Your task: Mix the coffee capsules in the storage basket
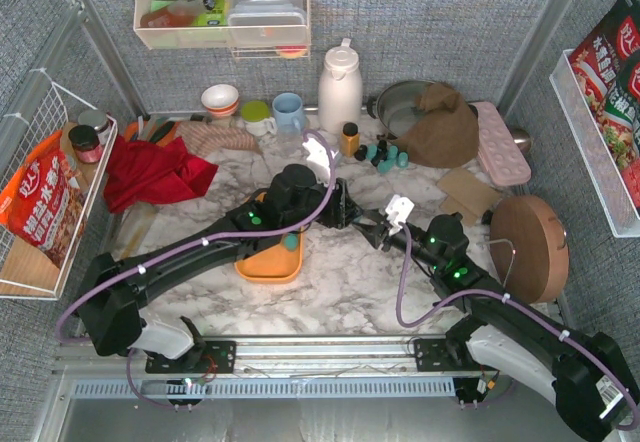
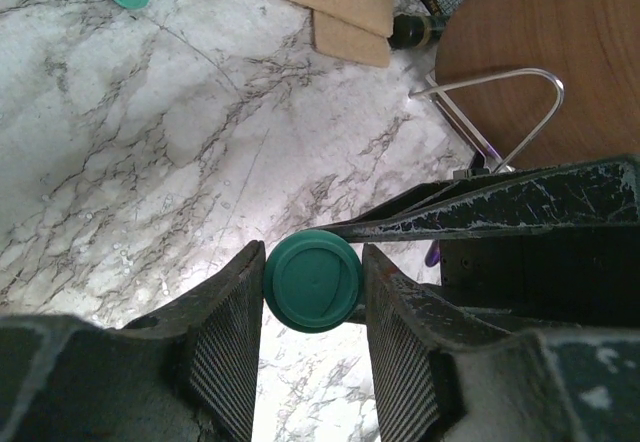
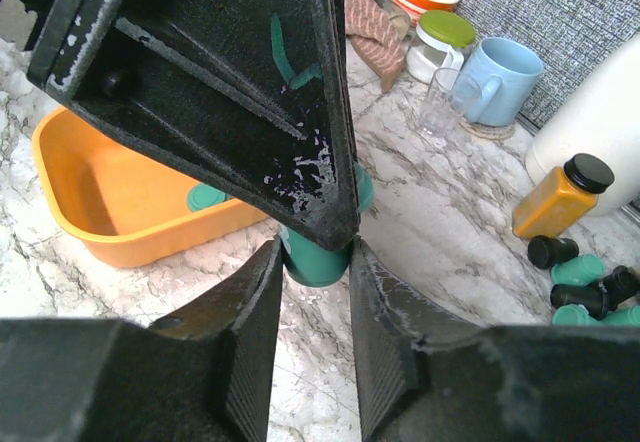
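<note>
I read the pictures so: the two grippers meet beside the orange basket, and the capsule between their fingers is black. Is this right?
One thing is wrong: the capsule is teal, not black. The left wrist view shows it plainly, and the right wrist view agrees. The rest stands: the left gripper and the right gripper meet beside the orange basket, with this capsule between their fingers.

My left fingers (image 2: 225,352) carry matt black ribbed pads, and the plastic around them is scuffed and scratched. The teal capsule (image 2: 312,280) looks like smooth, faintly glossy plastic. The table (image 2: 150,162) is polished and marble-patterned. The storage basket (image 3: 110,187) is smooth orange plastic; the round board (image 2: 540,32) at the table's right edge is matt wood.
</note>
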Robot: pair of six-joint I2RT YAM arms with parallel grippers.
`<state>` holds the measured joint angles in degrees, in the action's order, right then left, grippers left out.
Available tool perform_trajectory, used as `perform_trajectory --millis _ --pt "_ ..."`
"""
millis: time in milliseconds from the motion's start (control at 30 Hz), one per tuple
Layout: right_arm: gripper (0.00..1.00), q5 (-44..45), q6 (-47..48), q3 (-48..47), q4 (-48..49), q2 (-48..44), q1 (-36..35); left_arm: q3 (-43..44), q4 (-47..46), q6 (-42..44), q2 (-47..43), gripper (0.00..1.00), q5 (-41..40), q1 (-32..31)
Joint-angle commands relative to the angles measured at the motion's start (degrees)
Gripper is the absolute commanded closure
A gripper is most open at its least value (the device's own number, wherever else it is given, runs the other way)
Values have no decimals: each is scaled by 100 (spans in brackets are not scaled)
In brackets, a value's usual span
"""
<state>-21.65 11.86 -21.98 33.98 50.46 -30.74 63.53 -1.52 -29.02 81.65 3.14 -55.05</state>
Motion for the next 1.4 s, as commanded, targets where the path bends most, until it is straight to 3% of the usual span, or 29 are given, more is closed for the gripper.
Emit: perform_trajectory --millis 0,200,333,500,767,1067,1367 --pt "61 91 23 -46 83 -40 -18 27 112 -38 -102 55 -235 -6" --pt "41 235 18 -53 44 -79 -17 -76 228 -91 -299 57 -580 -6" --pt "35 424 91 -102 -178 -121 -15 -51 635 -23 -431 57 -1047 18" --pt "33 766 94 -113 -248 -85 -11 -280 1294 18 -853 57 -1900 319" --pt "32 1399 67 -172 -434 -79 -6 -1234 1560 -216 -1553 57 -1857 1275" --pt "31 1525 57 -153 -436 -80 -2 -1913 1183 -339 -1298 57 -1954 1435" --pt "31 1584 79 -139 -400 -36 -2 -2515 174 -429 -852 56 -1919 1432"
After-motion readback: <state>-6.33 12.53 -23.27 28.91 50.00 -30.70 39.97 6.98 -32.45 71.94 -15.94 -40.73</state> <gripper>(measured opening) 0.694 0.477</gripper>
